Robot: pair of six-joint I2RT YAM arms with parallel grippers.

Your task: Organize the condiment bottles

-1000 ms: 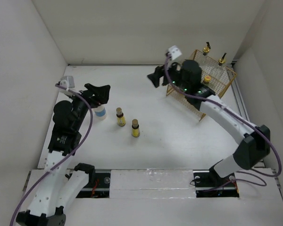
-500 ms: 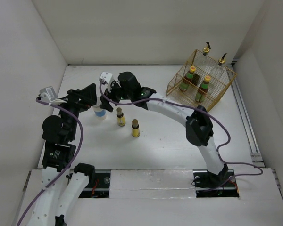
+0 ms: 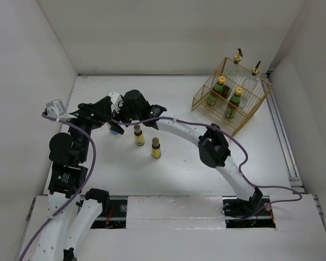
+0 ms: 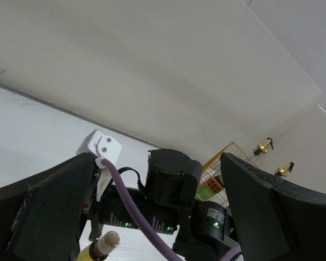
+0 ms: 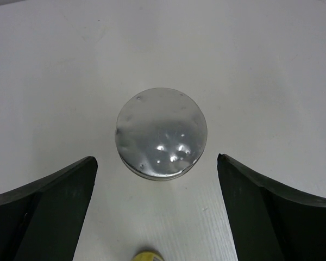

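**Item 1. White blue-banded bottle** [image 5: 161, 133]: is standing upright on the table [image 3: 168, 174], left of centre. It is showing its round silver foil top to the right wrist camera.

**Item 2. Right gripper** [image 5: 156, 157]: is hanging directly over that bottle, jaws spread wide and holding nothing. The foil top is sitting centred in the gap, level with the fingertips. Bare table is showing on either side of it, and neither finger [image 5: 49, 212] is touching it. In the top view the right arm [image 3: 179, 126] is reaching across the table to the left. Its wrist is covering most of the bottle, leaving only a blue-and-white edge showing.

**Item 3. Left gripper** [image 4: 156, 157]: is hovering just beside the right gripper, on its left. Its jaws are wide apart and empty, and it is facing the right arm's black wrist.

**Item 4. First small yellow bottle** [image 3: 138, 135]: is standing upright just right of the white bottle, not touching it.

**Item 5. Second small yellow bottle** [image 3: 156, 148]: is standing upright right of the first and nearer the arm bases, apart from it.

**Item 6. Gold wire basket** [image 3: 206, 111]: is sitting at the far right of the table, well apart from both grippers. It is holding four upright bottles:
- left green-red-labelled bottle [image 3: 219, 89], on the basket's near-left side
- right green-red-labelled bottle [image 3: 234, 101], beside it
- rear tall glass bottle [image 3: 238, 60], on the far side
- right tall glass bottle [image 3: 255, 76], also on the far side
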